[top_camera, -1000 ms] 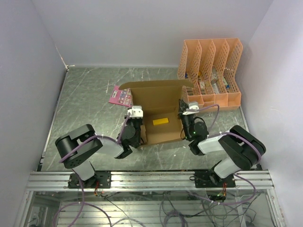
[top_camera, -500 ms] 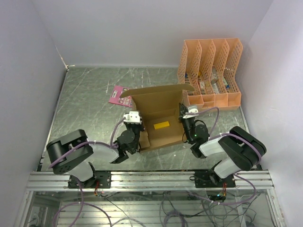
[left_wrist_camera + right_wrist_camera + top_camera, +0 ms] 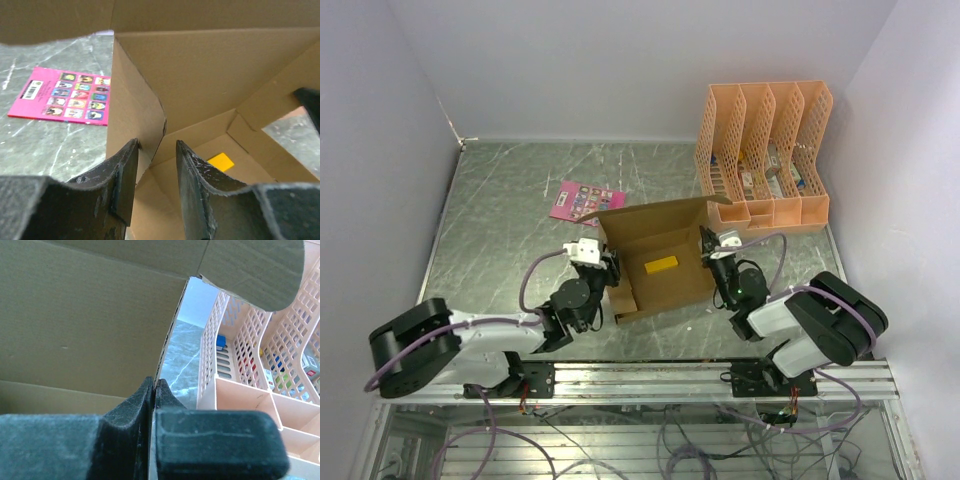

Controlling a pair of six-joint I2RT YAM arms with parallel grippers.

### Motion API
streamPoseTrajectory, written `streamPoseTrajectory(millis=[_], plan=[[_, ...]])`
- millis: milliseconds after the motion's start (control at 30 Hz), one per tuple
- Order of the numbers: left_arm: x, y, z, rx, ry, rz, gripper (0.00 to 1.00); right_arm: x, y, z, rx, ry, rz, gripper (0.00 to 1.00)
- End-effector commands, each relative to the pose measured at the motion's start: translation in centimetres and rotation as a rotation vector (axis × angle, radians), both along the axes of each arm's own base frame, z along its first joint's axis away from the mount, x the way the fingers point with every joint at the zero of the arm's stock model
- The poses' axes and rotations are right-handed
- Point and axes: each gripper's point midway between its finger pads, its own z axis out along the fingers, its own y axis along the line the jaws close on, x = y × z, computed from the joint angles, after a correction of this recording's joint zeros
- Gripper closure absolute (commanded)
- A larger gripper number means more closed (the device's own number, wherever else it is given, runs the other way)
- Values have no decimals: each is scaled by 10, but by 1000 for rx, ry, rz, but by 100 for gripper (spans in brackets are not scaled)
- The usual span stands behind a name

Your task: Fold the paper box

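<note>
My right gripper (image 3: 153, 386) pinches the box (image 3: 665, 235) by its right wall; my left gripper (image 3: 156, 152), jaws apart, should clamp the left wall squarely.

The paper box (image 3: 660, 262) between left hand (image 3: 611, 272) and right hand (image 3: 707, 242); card (image 3: 586, 201) behind-left, file organizer (image 3: 765, 150) behind-right.

Open counter (image 3: 490, 240) lies left of the box (image 3: 665, 235); the organizer (image 3: 765, 150) stands close at its right, the card (image 3: 585, 202) behind-left.
</note>
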Motion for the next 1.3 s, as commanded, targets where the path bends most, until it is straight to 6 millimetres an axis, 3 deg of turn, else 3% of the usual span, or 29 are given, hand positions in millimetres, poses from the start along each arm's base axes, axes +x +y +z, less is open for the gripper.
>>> streamPoseTrajectory(millis=[0, 167, 267, 433, 567, 767, 900, 1033, 1167, 1267], plan=[[-22, -17, 6, -49, 37, -171, 54, -17, 5, 30, 53, -137, 84, 100], [-43, -17, 9, -71, 101, -282, 46, -20, -3, 27, 41, -135, 82, 100], [-59, -19, 12, -77, 130, -372, 36, -20, -6, 24, 36, -128, 86, 100], [-88, -24, 37, -125, 203, -515, 29, -22, -10, 19, 17, -121, 92, 100], [-115, -30, 71, -157, 244, -657, 29, -23, -11, 17, 10, -120, 99, 100], [-135, -29, 151, -256, 212, -756, 31, -24, -13, 13, 1, -111, 104, 100], [-122, -25, 177, -230, 249, -671, 33, -25, -16, 12, -6, -109, 106, 100], [-87, -24, 177, -142, 347, -467, 43, -27, -16, 10, -13, -104, 123, 100], [-38, -30, 148, -5, 505, -331, 65, -28, -16, 9, -20, -103, 135, 100], [-16, -48, 119, 13, 602, -391, 71, -31, -15, 8, -33, -107, 150, 100]])
